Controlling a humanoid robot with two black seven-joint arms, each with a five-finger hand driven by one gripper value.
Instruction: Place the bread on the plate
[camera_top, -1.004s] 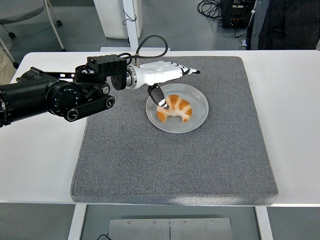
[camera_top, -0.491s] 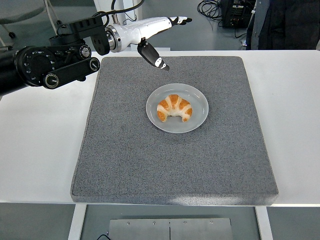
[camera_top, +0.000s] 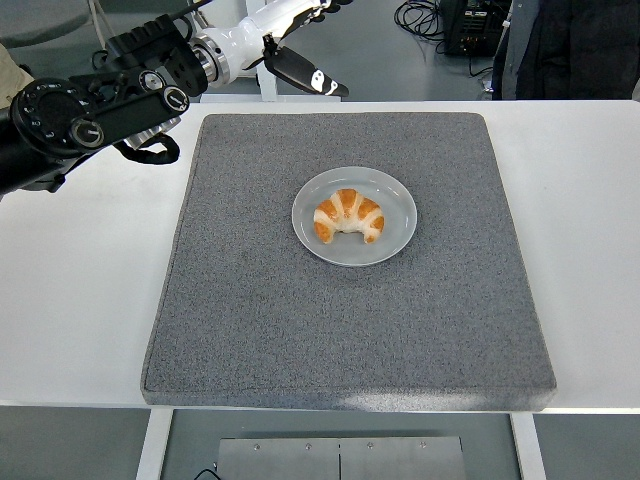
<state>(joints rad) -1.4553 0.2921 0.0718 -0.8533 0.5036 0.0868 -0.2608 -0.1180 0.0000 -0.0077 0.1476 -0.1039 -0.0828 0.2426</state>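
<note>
White tabletop fills the frame, with a grey felt-like square mat spread across its centre; on the mat, a little above centre, sits a round pale-grey plate with the golden, white-striped croissant-shaped bread lying in it. At upper left the black left arm ends in a white left hand, raised well apart from the plate; its fingers are loosely spread and hold nothing.

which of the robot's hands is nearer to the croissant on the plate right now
Left. The left hand is up beyond the gray mat's far edge, open and holding nothing, well clear of the croissant on the plate. The right hand is not in view.
</note>
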